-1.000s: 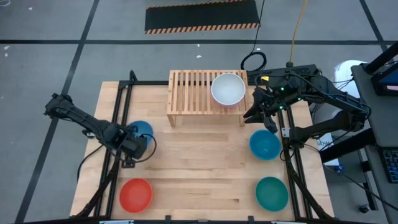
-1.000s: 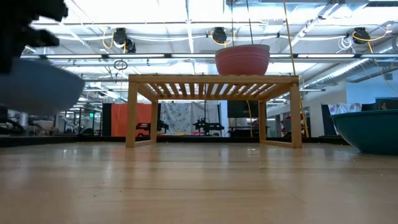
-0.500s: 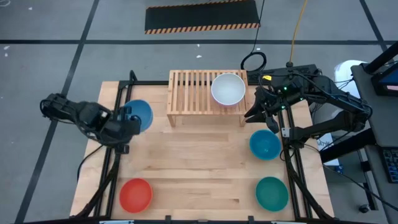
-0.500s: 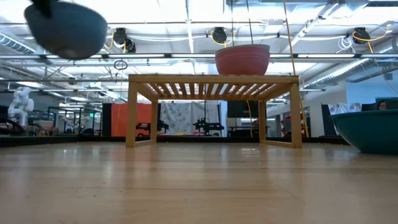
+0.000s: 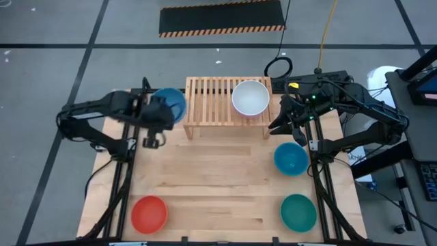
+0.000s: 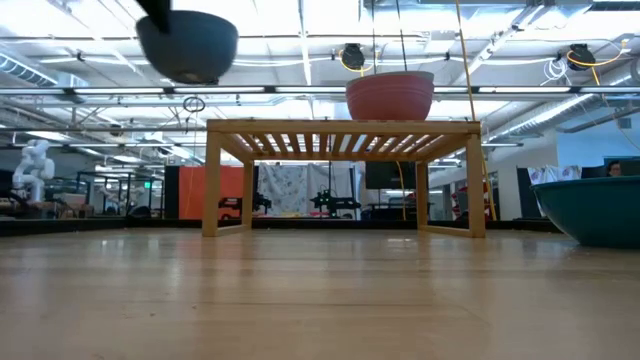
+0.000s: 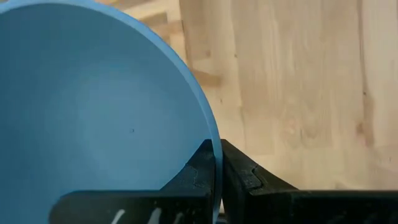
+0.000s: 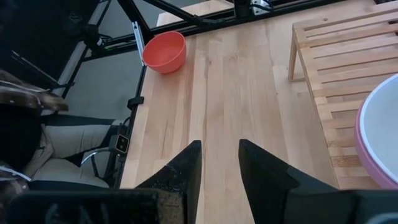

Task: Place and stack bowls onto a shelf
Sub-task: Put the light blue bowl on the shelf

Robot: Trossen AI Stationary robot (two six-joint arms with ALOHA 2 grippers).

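With my left gripper (image 7: 217, 163) pinched on the rim of a blue bowl (image 5: 168, 104), I carry it beside the shelf (image 5: 208, 102) (right gripper (image 8: 219, 163) waits open), and next I must set it on the bare slats.

The floor (image 5: 68, 27) around the table is grey with dark lines across it. A black mat with orange and black stripes (image 5: 222, 17) lies on it beyond the table's far edge. Long bright lights (image 6: 300, 20) hang from the ceiling, among pipes and yellow cables (image 6: 585, 55).

Blue bowl (image 5: 169, 104), pink bowl (image 5: 250, 97) (white inside), light-wood shelf (image 5: 208, 96).
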